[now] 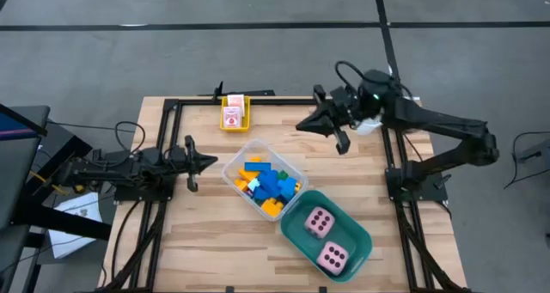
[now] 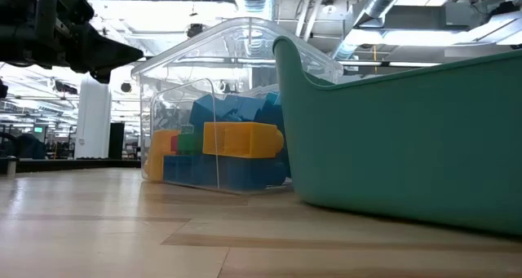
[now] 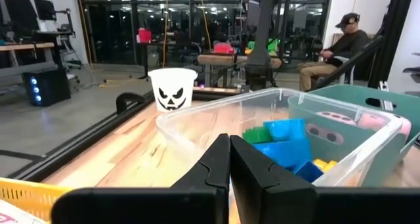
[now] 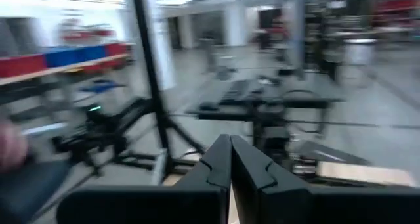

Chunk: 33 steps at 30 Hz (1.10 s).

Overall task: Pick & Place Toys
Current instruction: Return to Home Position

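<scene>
The toys lie in three containers. Blue, yellow, orange, red and green bricks [image 1: 266,183] fill a clear tub [image 1: 243,152] at mid-table. Two pink dotted dice [image 1: 320,222] sit in a teal tub [image 1: 357,235] near the front. Pink-white cards [image 1: 232,114] rest in a small yellow tray [image 1: 234,125] at the far edge. My left gripper [image 1: 212,162] is shut with nothing in it, level, just left of the clear tub [image 3: 197,122]. It also shows in the low view as my left gripper [image 2: 134,54]. My right gripper [image 1: 300,125] is shut and hangs above the far right of the table, pointing left.
A white cup [image 3: 172,88] with a black face stands at the far right, partly behind my right arm [image 1: 430,121]. Dark frame rails [image 1: 172,104] run along the table's sides and far edge. A person [image 3: 341,43] sits in the room beyond.
</scene>
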Tool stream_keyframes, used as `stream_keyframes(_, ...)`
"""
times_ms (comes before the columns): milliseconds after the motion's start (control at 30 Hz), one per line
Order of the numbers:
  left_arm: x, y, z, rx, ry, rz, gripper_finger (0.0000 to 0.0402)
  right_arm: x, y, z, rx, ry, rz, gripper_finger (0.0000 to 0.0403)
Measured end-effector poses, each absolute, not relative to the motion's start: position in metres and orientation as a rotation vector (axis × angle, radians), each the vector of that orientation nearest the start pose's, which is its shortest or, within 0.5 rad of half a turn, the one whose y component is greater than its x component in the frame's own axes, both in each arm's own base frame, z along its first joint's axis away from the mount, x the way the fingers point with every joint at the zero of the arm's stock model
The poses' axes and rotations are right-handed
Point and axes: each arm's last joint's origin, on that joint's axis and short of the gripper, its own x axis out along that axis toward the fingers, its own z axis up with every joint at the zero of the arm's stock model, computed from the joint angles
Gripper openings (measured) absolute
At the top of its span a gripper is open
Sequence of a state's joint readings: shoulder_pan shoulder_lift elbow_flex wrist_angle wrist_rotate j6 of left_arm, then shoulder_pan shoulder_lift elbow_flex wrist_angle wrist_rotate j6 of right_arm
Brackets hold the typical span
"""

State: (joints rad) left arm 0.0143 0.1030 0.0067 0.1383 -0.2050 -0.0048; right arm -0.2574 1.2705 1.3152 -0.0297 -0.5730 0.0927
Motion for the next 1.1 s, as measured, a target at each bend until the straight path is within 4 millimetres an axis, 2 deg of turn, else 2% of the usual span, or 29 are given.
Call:
stream_keyframes(67, 0.104, 0.007, 0.170, -0.008, -0.029, 0.220, 0.0008, 0.276, -0.073, 0.413, 0.101, 0.009, 0.390, 0.0000)
stream_keyframes(133, 0.105, 0.007, 0.168, -0.006, -0.014, 0.220, 0.0007, 0.274, -0.086, 0.394, 0.150, 0.056, 0.370, 0.0000)
stream_keyframes(200, 0.106, 0.007, 0.167, -0.005, 0.000, 0.220, 0.0006, 0.265, -0.089, 0.374, 0.172, 0.085, 0.332, 0.0000)
stream_keyframes(333, 0.107, 0.007, 0.165, -0.003, 0.025, 0.220, 0.0003, 0.225, -0.065, 0.342, 0.126, 0.054, 0.247, 0.0000)
stream_keyframes(400, 0.108, 0.007, 0.164, -0.001, 0.036, 0.219, 0.0003, 0.204, -0.052, 0.320, 0.126, 0.032, 0.216, 0.0000)
stream_keyframes(533, 0.109, 0.007, 0.162, 0.001, 0.058, 0.220, 0.0006, 0.160, -0.028, 0.286, 0.150, -0.094, 0.172, 0.0000)
stream_keyframes(700, 0.111, 0.007, 0.160, 0.003, 0.081, 0.220, 0.0007, 0.127, -0.011, 0.243, 0.183, -0.116, 0.126, 0.0000)
stream_keyframes(800, 0.111, 0.007, 0.159, 0.004, 0.092, 0.220, 0.0004, 0.114, -0.004, 0.227, 0.169, -0.115, 0.126, 0.0000)
stream_keyframes(900, 0.112, 0.008, 0.158, 0.005, 0.100, 0.220, 0.0003, 0.101, -0.003, 0.221, 0.141, -0.159, 0.086, 0.0000)
stream_keyframes(1100, 0.112, 0.008, 0.159, 0.004, 0.098, 0.220, 0.0005, 0.086, -0.002, 0.208, 0.102, -0.074, 0.042, 0.0000)
